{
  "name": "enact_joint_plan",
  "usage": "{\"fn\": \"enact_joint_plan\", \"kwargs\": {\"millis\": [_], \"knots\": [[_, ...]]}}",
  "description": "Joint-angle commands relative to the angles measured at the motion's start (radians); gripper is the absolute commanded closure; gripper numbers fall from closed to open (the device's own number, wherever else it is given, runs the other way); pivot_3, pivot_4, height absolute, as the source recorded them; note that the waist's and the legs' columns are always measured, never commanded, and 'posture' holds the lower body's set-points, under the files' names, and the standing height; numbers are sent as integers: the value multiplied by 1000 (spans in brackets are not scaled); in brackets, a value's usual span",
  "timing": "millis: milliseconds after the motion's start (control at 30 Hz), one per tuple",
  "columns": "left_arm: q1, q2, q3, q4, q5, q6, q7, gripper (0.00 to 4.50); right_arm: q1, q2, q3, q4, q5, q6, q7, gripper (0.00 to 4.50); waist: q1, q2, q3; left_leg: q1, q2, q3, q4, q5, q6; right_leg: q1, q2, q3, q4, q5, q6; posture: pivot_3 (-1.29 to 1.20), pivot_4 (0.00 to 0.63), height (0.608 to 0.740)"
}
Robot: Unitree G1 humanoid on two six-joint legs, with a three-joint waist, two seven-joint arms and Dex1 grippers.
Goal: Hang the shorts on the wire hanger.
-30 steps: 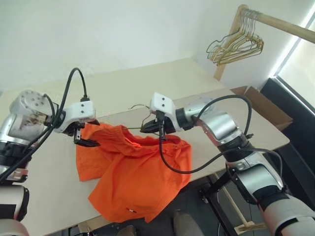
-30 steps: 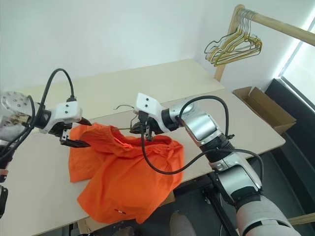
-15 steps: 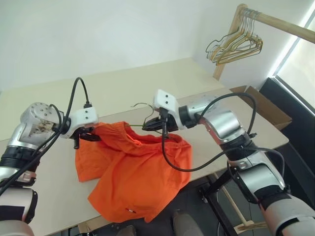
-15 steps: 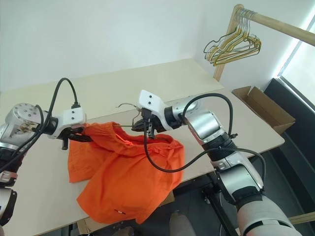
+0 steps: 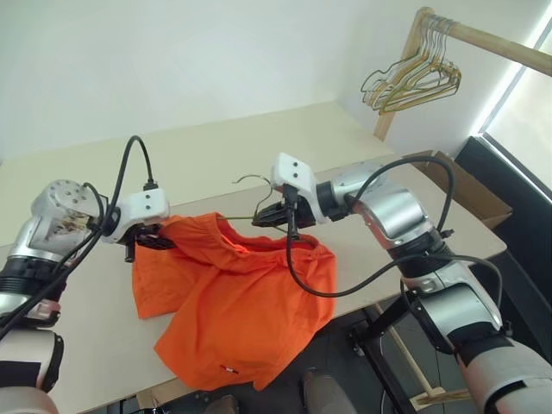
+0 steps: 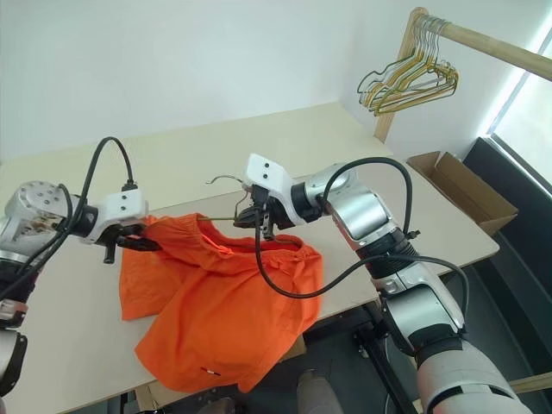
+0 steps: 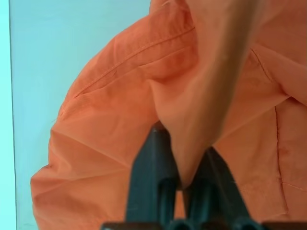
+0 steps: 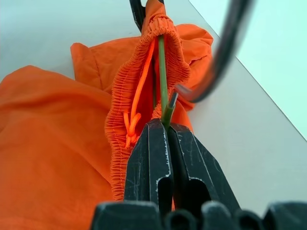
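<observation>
The left gripper (image 7: pixel 184 165) pinches a fold of the orange shorts (image 5: pixel 237 302), which lie bunched on the table (image 5: pixel 259 147) with one corner lifted. The right gripper (image 8: pixel 165 132) is clamped on the wire hanger (image 8: pixel 163 72), its wire running inside the gathered waistband.

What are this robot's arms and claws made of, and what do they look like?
Both arms are rounded silver-grey metal segments with black joints. Each wrist carries a white boxy block, with a thick black cable looping out of it. The left gripper and right gripper each have two black, scuffed, wedge-shaped fingers.
</observation>
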Motion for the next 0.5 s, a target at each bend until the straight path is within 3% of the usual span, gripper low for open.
{"fn": "enact_joint_plan", "kwargs": {"millis": [33, 100, 167, 233, 333, 500], "knots": [[3, 16, 56, -35, -31, 18, 22, 3125, -35, -3, -40, -13, 8, -17, 9, 4500, 0, 0, 0, 0, 0, 0, 0, 0, 0, 0, 0, 0, 0, 0, 0, -130, 31, 740], [3, 13, 52, -14, -17, 0, 45, 2854, -35, -2, -41, -12, 8, -17, 11, 4500, 1, 0, 0, 0, 0, 0, 0, 0, 0, 0, 0, 0, 0, 0, 0, -130, 30, 740], [9, 21, 45, -10, -23, -1, 26, 2949, -35, -2, -41, -13, 9, -16, 12, 4500, 2, 0, 0, 0, 0, 0, 0, 0, 0, 0, 0, 0, 0, 0, 0, -132, 30, 740], [16, 21, 45, -15, -25, -1, 29, 3336, -35, -3, -42, -13, 9, -15, 13, 4500, 1, 0, 0, 0, 0, 0, 0, 0, 0, 0, 0, 0, 0, 0, 0, -135, 30, 740], [13, 13, 46, -13, -27, 0, 31, 4323, -34, -5, -44, -14, 10, -13, 14, 4500, 2, 0, 0, 0, 0, 0, 0, 0, 0, 0, 0, 0, 0, 0, 0, -138, 30, 740], [4, 10, 41, 1, -25, -13, 25, 4466, -34, -8, -46, -13, 10, -10, 15, 4500, 1, 0, 0, 0, 0, 0, 0, 0, 0, 0, 0, 0, 0, 0, 0, -141, 29, 740]]}}
